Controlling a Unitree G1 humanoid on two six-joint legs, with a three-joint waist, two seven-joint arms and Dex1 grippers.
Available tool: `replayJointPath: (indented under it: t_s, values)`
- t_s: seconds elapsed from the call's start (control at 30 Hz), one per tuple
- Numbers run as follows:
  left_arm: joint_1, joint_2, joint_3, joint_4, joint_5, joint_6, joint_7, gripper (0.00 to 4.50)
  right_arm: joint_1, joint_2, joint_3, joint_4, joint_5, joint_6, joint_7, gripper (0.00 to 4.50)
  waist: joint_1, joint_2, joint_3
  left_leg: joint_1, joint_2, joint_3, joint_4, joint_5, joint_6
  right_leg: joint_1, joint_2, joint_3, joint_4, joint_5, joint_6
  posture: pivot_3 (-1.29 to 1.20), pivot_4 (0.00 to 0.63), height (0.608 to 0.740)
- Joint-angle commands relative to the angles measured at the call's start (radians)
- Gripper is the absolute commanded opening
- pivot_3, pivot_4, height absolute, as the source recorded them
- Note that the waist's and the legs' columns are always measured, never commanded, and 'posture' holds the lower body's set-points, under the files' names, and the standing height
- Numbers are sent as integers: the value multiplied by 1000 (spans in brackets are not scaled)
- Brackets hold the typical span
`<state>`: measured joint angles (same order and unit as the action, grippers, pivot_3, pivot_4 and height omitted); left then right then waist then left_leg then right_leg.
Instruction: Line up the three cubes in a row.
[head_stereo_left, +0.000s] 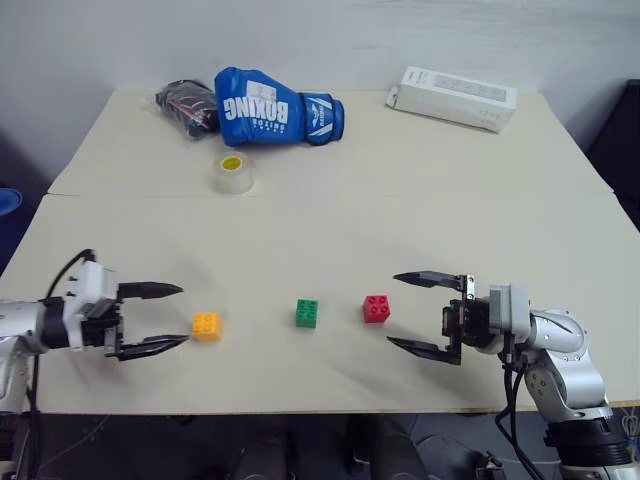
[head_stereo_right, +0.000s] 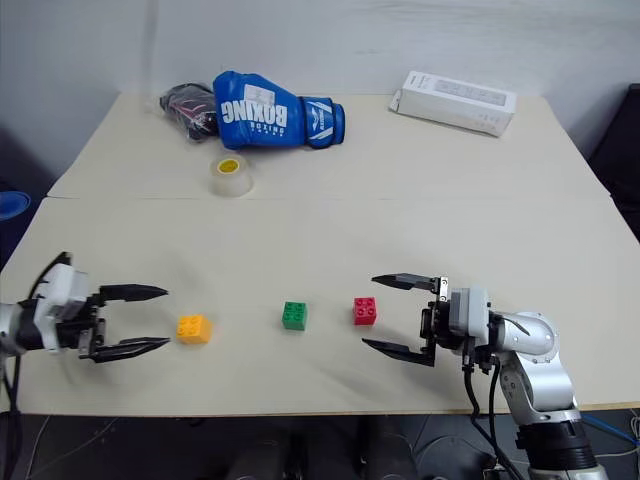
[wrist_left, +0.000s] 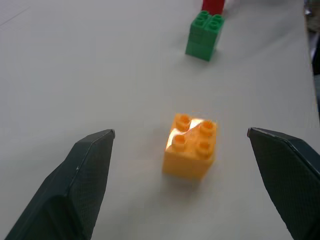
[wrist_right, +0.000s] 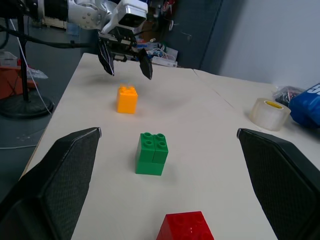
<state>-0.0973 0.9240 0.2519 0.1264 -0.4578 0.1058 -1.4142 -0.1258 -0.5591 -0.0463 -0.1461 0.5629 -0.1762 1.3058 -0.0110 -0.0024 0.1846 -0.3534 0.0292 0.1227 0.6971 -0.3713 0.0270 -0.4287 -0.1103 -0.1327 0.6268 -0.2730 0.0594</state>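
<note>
Left gripper (head_stereo_left: 170, 318) at lower left of the head view, pointing toward frame centre, fingers spread wide, nothing between them. Orange-yellow cube (head_stereo_left: 207, 326) just beyond its fingertips, near the lower finger's tip, apart from both; from the left wrist, seen ahead of the two dark fingers (wrist_left: 75, 185), roughly centred in the gap, studs up, on bare table.

Right gripper (head_stereo_left: 410, 312) at lower right of the head view, pointing toward frame centre, fingers also spread wide and empty. Red cube (head_stereo_left: 377, 309) just beyond its fingertips, at a height between upper and lower finger, touching neither; from the right wrist, seen low in the gap between the fingers (wrist_right: 60, 175), cut off by the frame's bottom edge.

Green cube (head_stereo_left: 307, 313) between the other two, nearer the red than the orange-yellow. All three standing separately in a rough left-to-right row across the lower middle of the frame, near the front edge of the table (head_stereo_left: 400, 200).

Tape roll (head_stereo_left: 233, 172) at upper left of centre, well apart from the cubes. Blue boxing glove (head_stereo_left: 270, 108) and dark bundle (head_stereo_left: 187, 103) along the upper left, white box (head_stereo_left: 452, 98) at upper right.
</note>
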Motion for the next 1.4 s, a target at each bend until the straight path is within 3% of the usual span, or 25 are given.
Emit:
replayJointPath:
  t_s: [0.03,0.13,0.4,0.63,0.83,1.3,1.4]
  values:
    - [-30,2,-43,16,21,-9,-25,4486,14,1,-14,-35,6,-4,-22,4500,-1,0,0,0,0,0,0,0,0,0,0,0,0,0,0,0,150,740]
    - [-62,5,-93,85,79,-109,-59,3875,30,-6,-25,-38,0,-5,-37,4500,4,0,0,0,0,0,0,0,0,0,1,0,0,0,0,0,150,740]
    - [-128,-16,-126,123,96,-164,-72,1468,57,-16,-35,-55,2,-7,-59,4500,9,0,0,0,0,0,0,0,0,0,0,0,-1,0,0,0,150,740]
    - [-299,-70,-237,15,111,-61,-61,1464,48,-33,-43,-50,10,7,-65,4500,13,0,0,-1,-1,0,1,1,1,0,0,0,0,0,1,0,150,740]
    - [-418,-102,-343,145,202,-145,-103,1464,35,-46,-45,-45,14,26,-59,4500,5,0,0,0,0,2,1,1,0,0,4,1,0,0,1,0,150,740]
    - [-450,-70,-366,241,218,-121,-117,1464,52,-44,-47,-66,5,43,-73,4500,10,0,0,0,1,2,2,1,0,0,5,2,0,0,1,0,150,740]
    - [-459,-98,-317,232,178,-147,-72,2470,47,-37,-50,-64,5,39,-80,4500,10,0,0,0,1,2,2,1,0,0,5,2,1,0,1,0,150,740]
